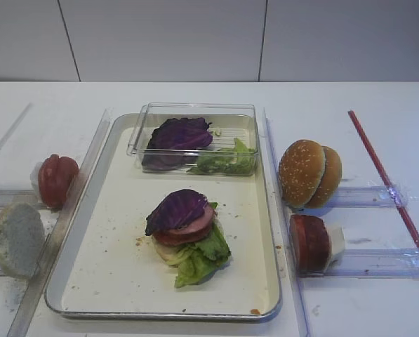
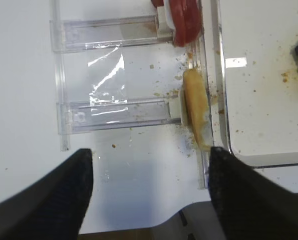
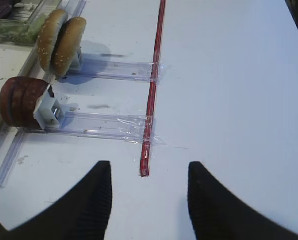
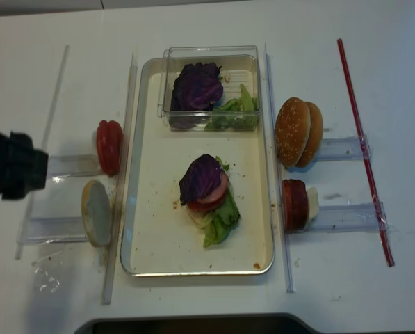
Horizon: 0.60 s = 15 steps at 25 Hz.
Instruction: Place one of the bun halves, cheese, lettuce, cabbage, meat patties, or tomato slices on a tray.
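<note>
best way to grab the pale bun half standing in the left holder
Grip the pale bun half across its thin thickness, at the upper rim. It stands on edge in the clear holder, so coming down from above with the left gripper, open jaws straddling both flat faces, looks safest.

Clear box [image 1: 195,137] across tray's [image 1: 118,210] far end

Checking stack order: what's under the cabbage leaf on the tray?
Under the cabbage on the tray: a pinkish slice, a red tomato slice, then lettuce over something pale. The pale piece is mostly covered, so unidentifiable.
</note>
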Available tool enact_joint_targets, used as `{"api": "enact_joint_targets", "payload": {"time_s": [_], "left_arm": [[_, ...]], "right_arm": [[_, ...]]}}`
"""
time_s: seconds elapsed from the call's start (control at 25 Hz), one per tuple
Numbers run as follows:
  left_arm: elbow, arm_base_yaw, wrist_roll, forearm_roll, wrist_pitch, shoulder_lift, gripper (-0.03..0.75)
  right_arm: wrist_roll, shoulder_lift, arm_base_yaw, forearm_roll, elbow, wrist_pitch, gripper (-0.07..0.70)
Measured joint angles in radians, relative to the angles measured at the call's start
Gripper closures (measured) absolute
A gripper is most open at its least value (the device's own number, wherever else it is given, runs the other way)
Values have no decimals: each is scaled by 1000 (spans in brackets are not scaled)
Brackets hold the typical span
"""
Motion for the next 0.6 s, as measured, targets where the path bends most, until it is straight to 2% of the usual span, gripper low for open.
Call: {"api": "enact_joint_targets", "payload": {"time_s": [0.4, 0.6], "left_arm": [[121, 0, 0, -2, 9, -263, 261], [147, 0, 10, -2, 14, -375, 262]], "right_arm": [[0, 0, 0, 0, 0, 0, 249], [0, 0, 0, 0, 0, 0, 249]]}}
